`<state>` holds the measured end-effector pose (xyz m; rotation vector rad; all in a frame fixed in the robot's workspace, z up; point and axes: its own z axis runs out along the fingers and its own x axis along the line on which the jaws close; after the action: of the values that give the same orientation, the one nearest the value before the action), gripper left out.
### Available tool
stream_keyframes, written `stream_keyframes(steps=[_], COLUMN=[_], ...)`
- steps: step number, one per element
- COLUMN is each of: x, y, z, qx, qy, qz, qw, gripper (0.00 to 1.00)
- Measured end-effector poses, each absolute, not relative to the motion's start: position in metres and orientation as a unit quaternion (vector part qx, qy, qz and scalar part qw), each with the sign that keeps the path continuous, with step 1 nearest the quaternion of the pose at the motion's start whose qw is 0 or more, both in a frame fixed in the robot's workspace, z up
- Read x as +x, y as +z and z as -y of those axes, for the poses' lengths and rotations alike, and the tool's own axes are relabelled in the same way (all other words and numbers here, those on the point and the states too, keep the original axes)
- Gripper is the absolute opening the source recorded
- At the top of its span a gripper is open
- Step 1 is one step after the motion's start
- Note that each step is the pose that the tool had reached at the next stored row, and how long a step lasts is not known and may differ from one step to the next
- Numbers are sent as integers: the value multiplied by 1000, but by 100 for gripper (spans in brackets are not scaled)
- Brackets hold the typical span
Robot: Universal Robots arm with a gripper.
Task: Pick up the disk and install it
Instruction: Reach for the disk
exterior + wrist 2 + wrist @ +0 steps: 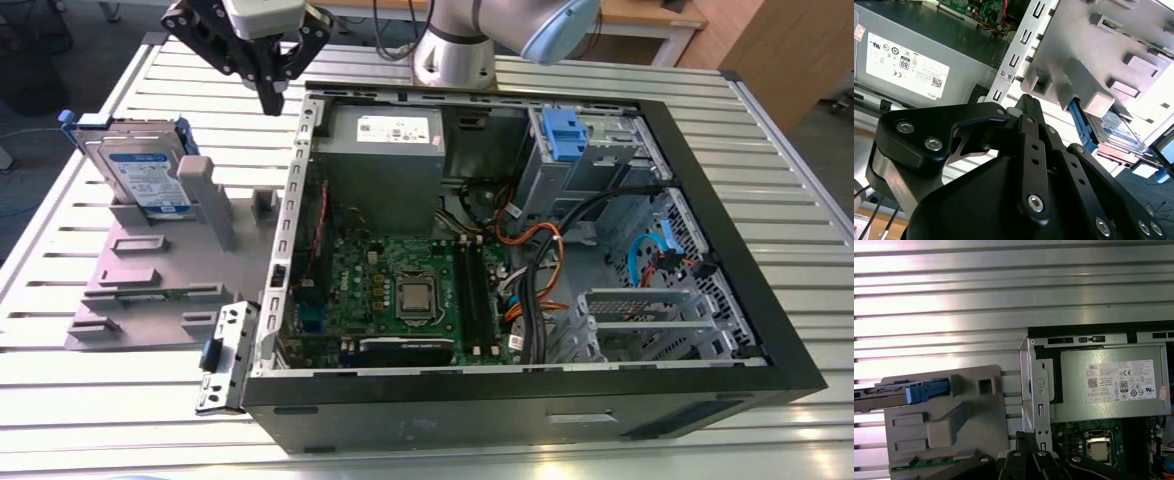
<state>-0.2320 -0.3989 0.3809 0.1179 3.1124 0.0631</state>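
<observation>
The disk (139, 168) stands on edge in a grey holder (160, 270) on the exterior view's left; it is silver with a blue-and-white label and blue rails. My gripper (274, 97) hangs above the table, beyond the holder and just outside the open computer case (534, 405), apart from the disk. Its fingers are shut with nothing between them. In the second wrist view the gripper (1028, 100) points toward the holder (1104, 45) and the disk (1119, 127). The first wrist view shows the disk's edge (884, 392) with a blue rail in the holder (944, 432).
The case lies open with a green motherboard (400, 290), a grey power supply box (387, 150) and a drive bay with a blue clip (567, 135). A loose metal bracket (224, 355) leans at the case's near corner. The table (80, 420) is slatted metal.
</observation>
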Motion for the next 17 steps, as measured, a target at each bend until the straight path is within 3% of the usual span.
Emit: stream_keyframes(steps=[17], x=[-239], y=[381], z=[399], qx=[38], qy=[20], qz=[-999], qw=[13], gripper=[11])
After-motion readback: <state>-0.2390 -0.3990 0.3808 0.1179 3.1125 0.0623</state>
